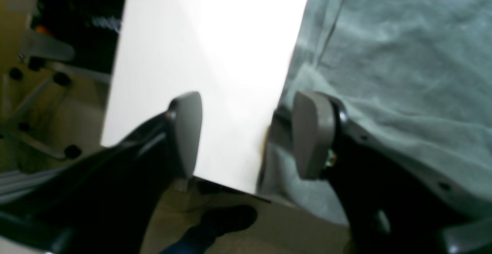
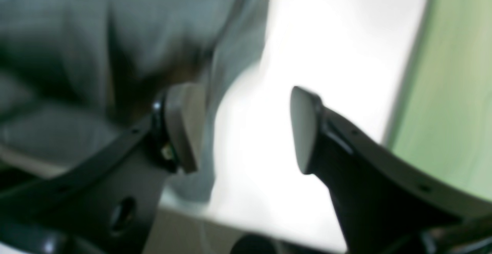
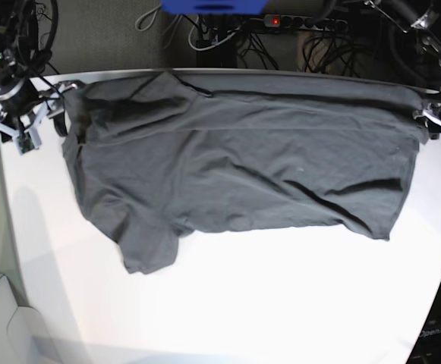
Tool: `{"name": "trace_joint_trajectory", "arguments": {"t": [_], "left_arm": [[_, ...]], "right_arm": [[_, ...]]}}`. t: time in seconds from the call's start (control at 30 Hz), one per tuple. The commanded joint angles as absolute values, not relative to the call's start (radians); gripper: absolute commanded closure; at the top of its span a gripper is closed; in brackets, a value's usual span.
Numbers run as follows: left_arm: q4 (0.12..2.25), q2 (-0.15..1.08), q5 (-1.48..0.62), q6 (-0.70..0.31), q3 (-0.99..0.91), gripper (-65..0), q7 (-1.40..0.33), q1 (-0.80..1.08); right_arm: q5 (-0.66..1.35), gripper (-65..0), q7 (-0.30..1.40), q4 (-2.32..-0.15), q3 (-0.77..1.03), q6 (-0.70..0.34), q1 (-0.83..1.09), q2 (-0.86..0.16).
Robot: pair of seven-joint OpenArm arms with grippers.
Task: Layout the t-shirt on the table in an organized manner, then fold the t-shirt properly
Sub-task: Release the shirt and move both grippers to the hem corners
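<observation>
I have the t-shirt [image 3: 243, 159] spread across the far half of the worktop [image 3: 266, 303], its long axis running side to side, one sleeve hanging toward me at the near left corner of the cloth. It lies mostly flat but wrinkled, with a long crease near its right end. I judge this is the layout stage: the shirt is stretched out between the two arms so the fabric sits wide and open before any fold.

My right gripper [image 2: 246, 131] sits at the shirt's edge on the left of the base view. In its wrist view the jaws stand apart with bare white worktop between them, and the inner pad [image 2: 184, 127] lies against the cloth's border, so nothing is pinched. My left gripper [image 1: 246, 135] is at the opposite end. Its jaws are also apart; one pad [image 1: 311, 135] sits over the shirt's edge, the other over bare worktop, and I see no cloth clamped between them.

Both arms being at the far corners suggests the top edge was meant to be taut and straight. To my eye the sleeve and wrinkles need smoothing before folding makes sense.
</observation>
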State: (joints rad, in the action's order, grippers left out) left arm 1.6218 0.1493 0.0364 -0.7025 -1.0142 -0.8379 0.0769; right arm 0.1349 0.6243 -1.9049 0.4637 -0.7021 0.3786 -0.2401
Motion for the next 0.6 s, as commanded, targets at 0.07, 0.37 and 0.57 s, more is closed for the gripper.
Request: {"name": "trace_joint_trajectory", "arguments": {"t": [0.07, 0.37, 0.57], "left_arm": [[1.661, 0.143, 0.03, -0.698, -1.015, -36.7, -0.811, 0.018], [1.641, 0.073, 0.162, -0.698, -1.01, -36.7, -0.811, -0.202], [1.526, 0.05, 0.349, -0.698, -1.015, -36.7, -0.808, -0.36]], "right_arm": [[0.14, -38.0, 0.611, -1.919, 0.469, -0.698, 0.302, -0.266], [0.139, -37.8, 0.806, -1.666, 0.36, -0.698, -0.108, -0.308], [0.139, -37.7, 0.808, -1.366, 0.24, -0.698, -0.323, -0.332]]}}
